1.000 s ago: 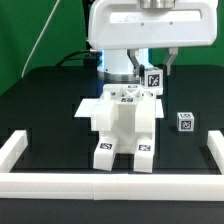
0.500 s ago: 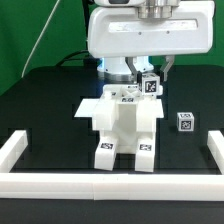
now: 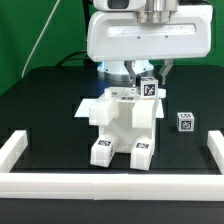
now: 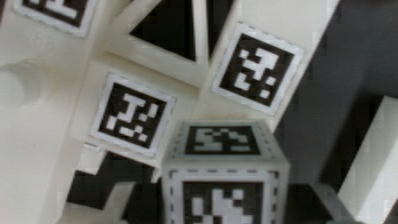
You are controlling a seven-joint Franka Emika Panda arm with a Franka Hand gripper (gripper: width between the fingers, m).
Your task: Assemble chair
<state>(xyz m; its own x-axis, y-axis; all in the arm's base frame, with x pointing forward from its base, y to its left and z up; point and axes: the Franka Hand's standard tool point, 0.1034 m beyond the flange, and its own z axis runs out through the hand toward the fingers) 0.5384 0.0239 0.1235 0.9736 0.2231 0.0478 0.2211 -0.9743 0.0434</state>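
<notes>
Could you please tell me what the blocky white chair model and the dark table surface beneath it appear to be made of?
The small blocky white chair model looks like matte plastic, perhaps moulded or printed: its chunky pieces are uniformly white, with soft shading and no glare. The black table surface looks like a matte cloth or mat, since it shows no reflections; which of the two is unclear.

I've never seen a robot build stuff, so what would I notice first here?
The big glossy white robot arm fills the top of the exterior view, its gripper holding a small tagged piece over a chunky white chair in the middle of the black table. Black-and-white square tags speckle the chair and fill the wrist view up close. A small tagged cube sits alone on the exterior view's right.
</notes>
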